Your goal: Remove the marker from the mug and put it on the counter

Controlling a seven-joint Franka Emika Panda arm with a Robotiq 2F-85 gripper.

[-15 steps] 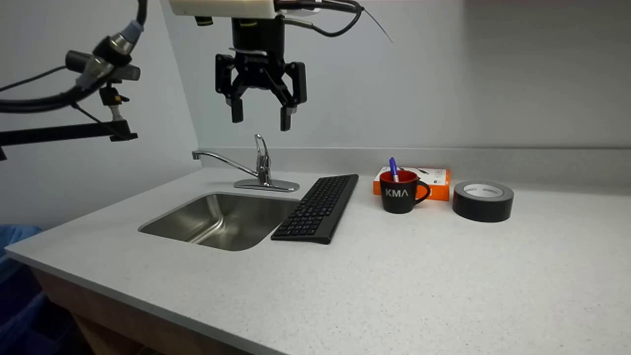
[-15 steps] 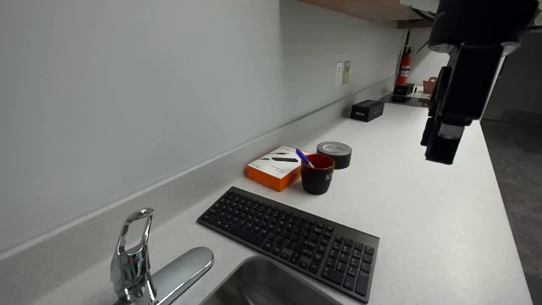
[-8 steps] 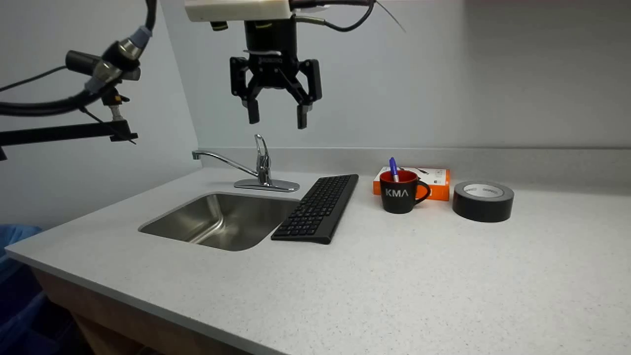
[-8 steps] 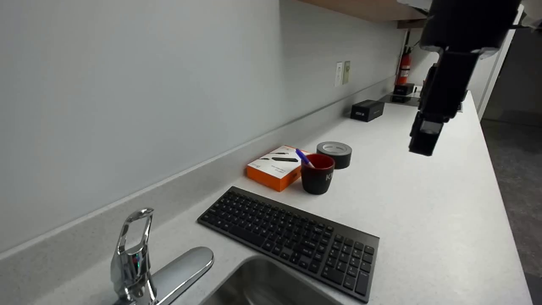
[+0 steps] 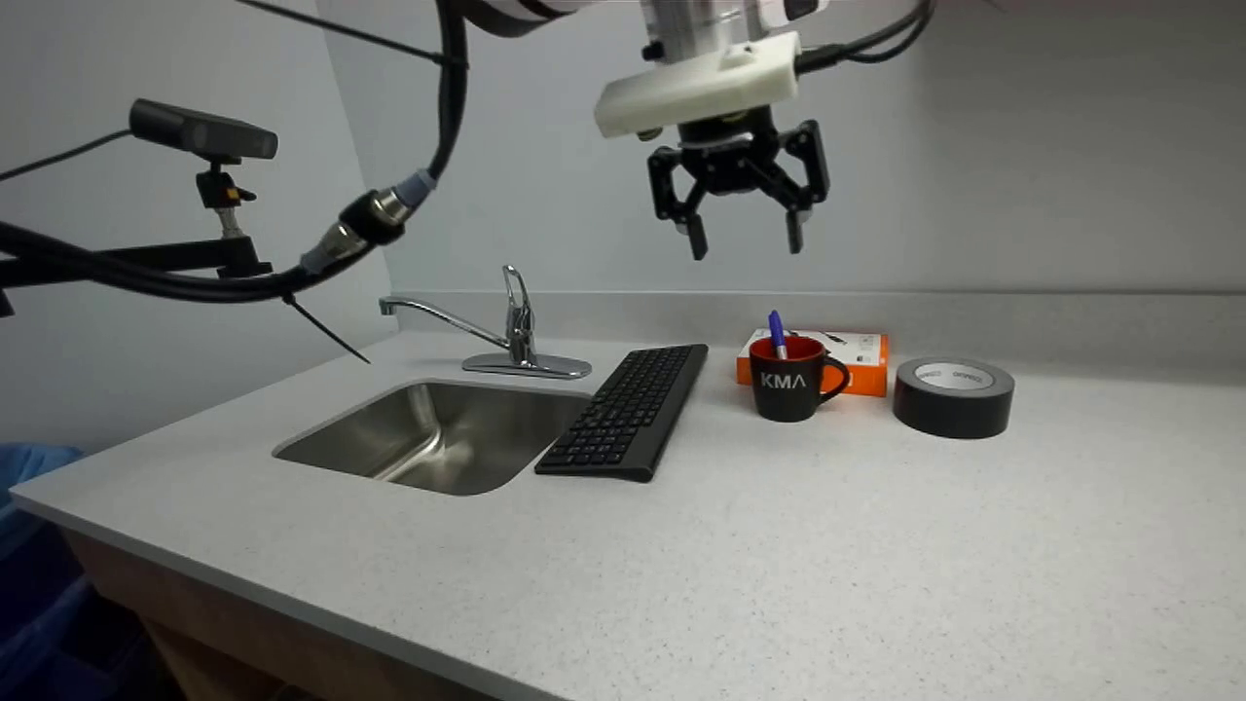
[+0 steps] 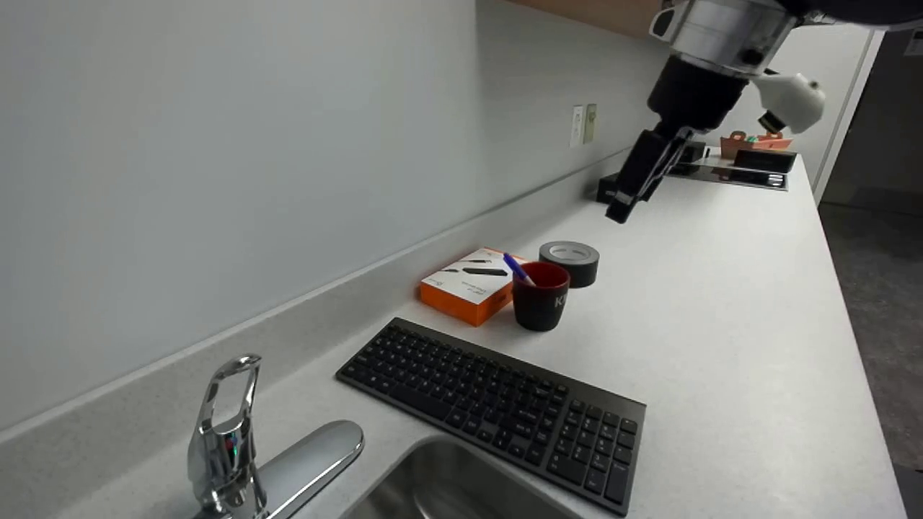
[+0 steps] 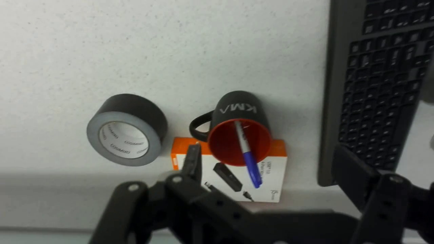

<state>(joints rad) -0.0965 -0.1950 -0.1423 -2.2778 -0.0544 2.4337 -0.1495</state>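
KMA mug [image 5: 787,401] near the counter's [image 5: 827,545] back edge is partly hiding the blue-capped marker [image 7: 248,154] inside; gripper [image 5: 747,252] hovering, jaws wide.

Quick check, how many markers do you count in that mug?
1: the marker, leaning in the mug, blue end sticking out. A shorter one deeper inside could be hidden.

PLACE: kitchen-type area, home or lab unclear | SIGNS: steel sink [image 5: 467,450], chrome faucet [image 5: 522,336], speckled counter [image 5: 827,545], cooktop-like black panel [image 6: 721,174], wall outlet [image 6: 577,126], mounted camera [image 5: 202,131]
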